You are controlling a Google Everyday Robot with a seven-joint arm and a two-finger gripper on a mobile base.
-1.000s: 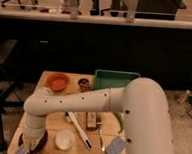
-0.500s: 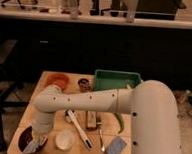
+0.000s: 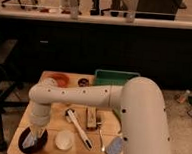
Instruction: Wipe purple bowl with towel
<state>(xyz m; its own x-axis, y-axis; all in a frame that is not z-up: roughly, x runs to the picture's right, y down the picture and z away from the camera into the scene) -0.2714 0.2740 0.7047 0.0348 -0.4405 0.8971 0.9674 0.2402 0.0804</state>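
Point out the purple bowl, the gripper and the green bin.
purple bowl (image 3: 22, 142): camera view, its left rim.
gripper (image 3: 32, 135): camera view, its tip, down at the purple bowl.
green bin (image 3: 115, 78): camera view, its inside wall.

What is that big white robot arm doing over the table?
The robot's arm reaches down over the wooden table, and its gripper is low in the purple bowl at the near left corner. Something pale, likely the towel, sits in the bowl right under it, so this looks like the wiping step. An orange bowl, a green bin, a white cup and a brush lie nearby, untouched.
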